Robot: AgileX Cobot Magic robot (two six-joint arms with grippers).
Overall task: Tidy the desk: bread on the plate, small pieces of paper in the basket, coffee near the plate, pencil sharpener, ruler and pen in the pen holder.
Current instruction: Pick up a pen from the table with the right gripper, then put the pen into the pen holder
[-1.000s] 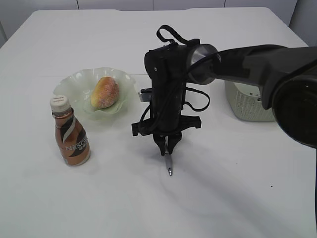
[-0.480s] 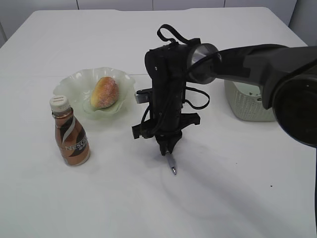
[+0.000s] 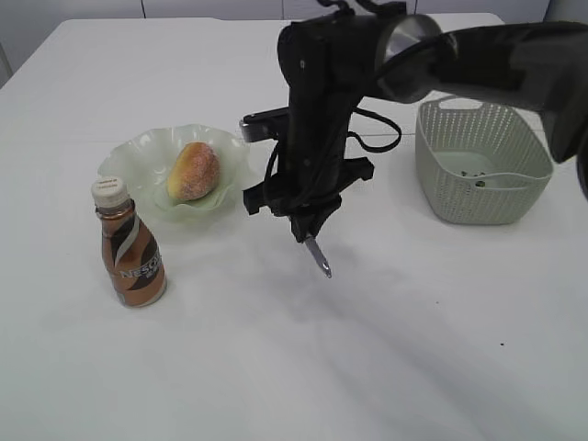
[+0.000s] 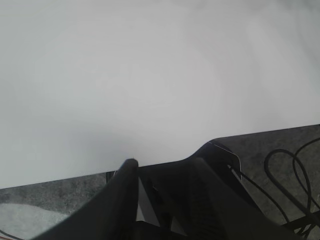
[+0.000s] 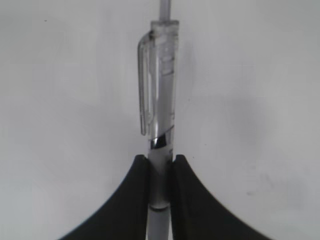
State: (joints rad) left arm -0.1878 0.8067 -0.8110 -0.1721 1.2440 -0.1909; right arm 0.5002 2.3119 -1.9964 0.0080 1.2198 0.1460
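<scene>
My right gripper [image 3: 307,235] hangs over the table's middle, shut on a clear-barrelled pen [image 3: 319,256] that points down and slightly right, its tip off the surface. In the right wrist view the pen [image 5: 160,95] is pinched between the black fingertips of that gripper [image 5: 160,161]. The bread [image 3: 194,171] lies on the pale green plate [image 3: 129,151]. A brown coffee bottle [image 3: 130,249] stands just in front of the plate. The grey basket [image 3: 478,198] sits at the right with small scraps in it. Pen holder, ruler and pencil sharpener are out of view. My left gripper [image 4: 165,167] is open and empty at the table's edge.
The right arm [image 3: 478,55] reaches in from the right, above the basket. White tabletop [image 3: 386,367] lies bare in front of the pen and to its right. In the left wrist view a grey floor [image 4: 280,150] shows beyond the table edge.
The right gripper closed tighter on the pen and lifted it off the table, rising and drawing back. The basket, earlier half hidden by the arm, now shows fully.
</scene>
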